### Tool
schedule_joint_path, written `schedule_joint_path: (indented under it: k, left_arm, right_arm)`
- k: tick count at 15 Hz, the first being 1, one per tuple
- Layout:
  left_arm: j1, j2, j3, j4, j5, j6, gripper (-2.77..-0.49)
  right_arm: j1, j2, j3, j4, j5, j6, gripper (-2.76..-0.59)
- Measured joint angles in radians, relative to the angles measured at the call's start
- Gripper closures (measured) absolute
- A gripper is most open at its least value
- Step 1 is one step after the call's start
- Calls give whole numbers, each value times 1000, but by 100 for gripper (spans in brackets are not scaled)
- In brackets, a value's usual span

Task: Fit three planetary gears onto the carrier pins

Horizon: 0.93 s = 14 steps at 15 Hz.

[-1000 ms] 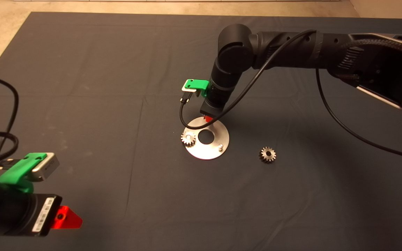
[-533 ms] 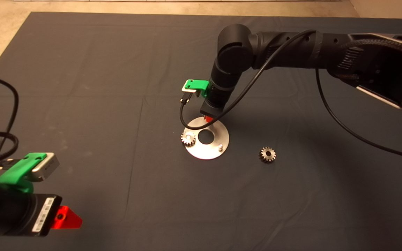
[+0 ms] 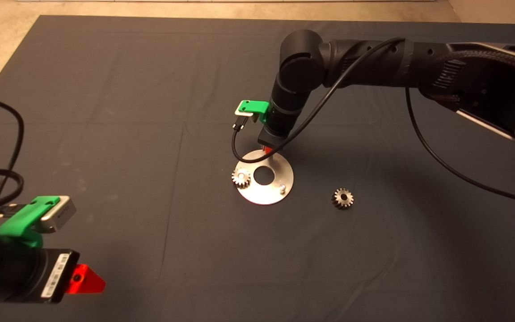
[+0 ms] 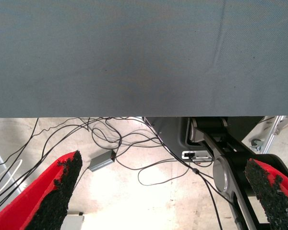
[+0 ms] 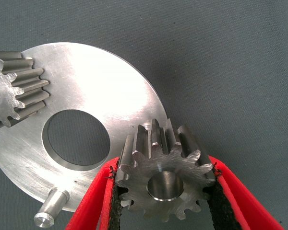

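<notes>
The disc [image 3: 266, 190] lies near the middle of the mat [image 3: 150, 89]. One gear [image 3: 241, 178] sits on a pin at the disc's left edge; a bare pin [image 3: 282, 188] stands at its lower right. The right gripper [image 3: 267, 151] is over the disc's far edge, clamping a second gear [image 5: 164, 178]. A third gear [image 3: 343, 198] lies on the mat, right of the disc. The left gripper [image 3: 83, 280] waits at the lower left.

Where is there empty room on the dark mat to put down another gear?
Bare mat stretches between the parked left gripper and the disc, and beyond the loose gear. It is crowded at the disc, where the right gripper holds a gear.
</notes>
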Motion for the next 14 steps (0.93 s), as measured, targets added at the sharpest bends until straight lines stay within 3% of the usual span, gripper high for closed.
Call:
schedule_joint_path:
  k: [14]
  left_arm:
    - [0, 0, 0, -1, 0, 0, -246]
  right_arm:
    - [-6, 0, -1, 0, -8, 0, -105]
